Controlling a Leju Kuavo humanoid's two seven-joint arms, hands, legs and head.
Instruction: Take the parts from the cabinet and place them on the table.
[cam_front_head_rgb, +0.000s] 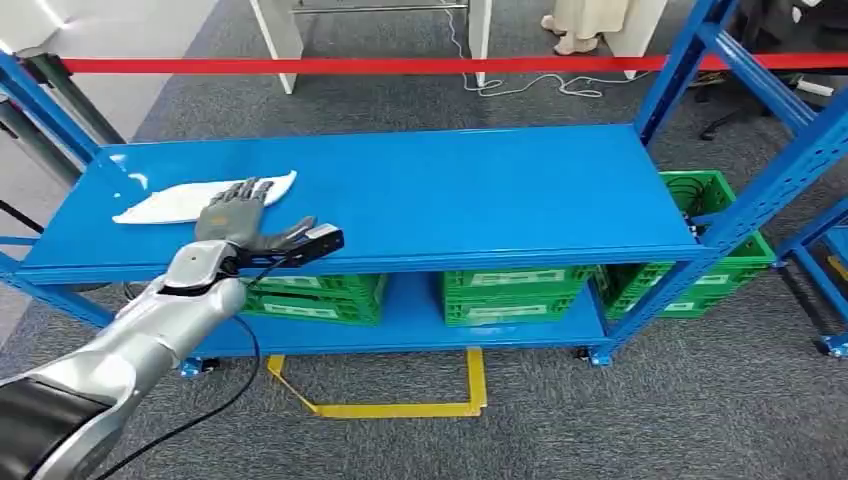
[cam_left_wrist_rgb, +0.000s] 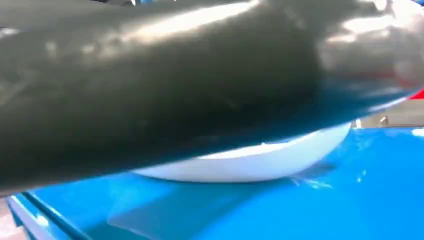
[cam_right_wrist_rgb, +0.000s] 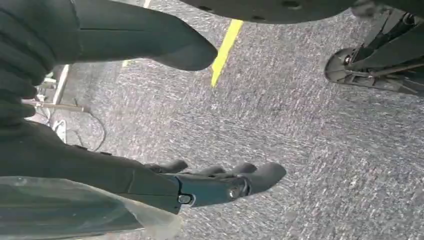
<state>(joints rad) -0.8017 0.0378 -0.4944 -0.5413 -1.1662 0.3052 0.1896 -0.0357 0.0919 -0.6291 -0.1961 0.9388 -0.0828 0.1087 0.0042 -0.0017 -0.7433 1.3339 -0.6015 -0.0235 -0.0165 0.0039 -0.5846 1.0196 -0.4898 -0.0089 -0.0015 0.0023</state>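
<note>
Head view: left robot hand (cam_front_head_rgb: 238, 222) released, fingers spread over white part (cam_front_head_rgb: 165, 203) near shelf's (cam_front_head_rgb: 450, 190) left edge; right robot hand (cam_right_wrist_rgb: 210, 182) released, hanging above carpet (cam_right_wrist_rgb: 300, 140).

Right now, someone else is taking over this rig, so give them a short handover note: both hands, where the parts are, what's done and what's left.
Left robot hand: fingers spread flat over the near end of the white part; whether it grips or just rests on it cannot be told.
Right robot hand: hanging over the grey carpet, fingers apart, holding nothing.
The white part lies at the left end of the blue shelf.
Green crates sit on the lower shelf; their contents cannot be seen.
Done: nothing visibly set on a table.
Left: secure the white part, carry it to the table.
</note>
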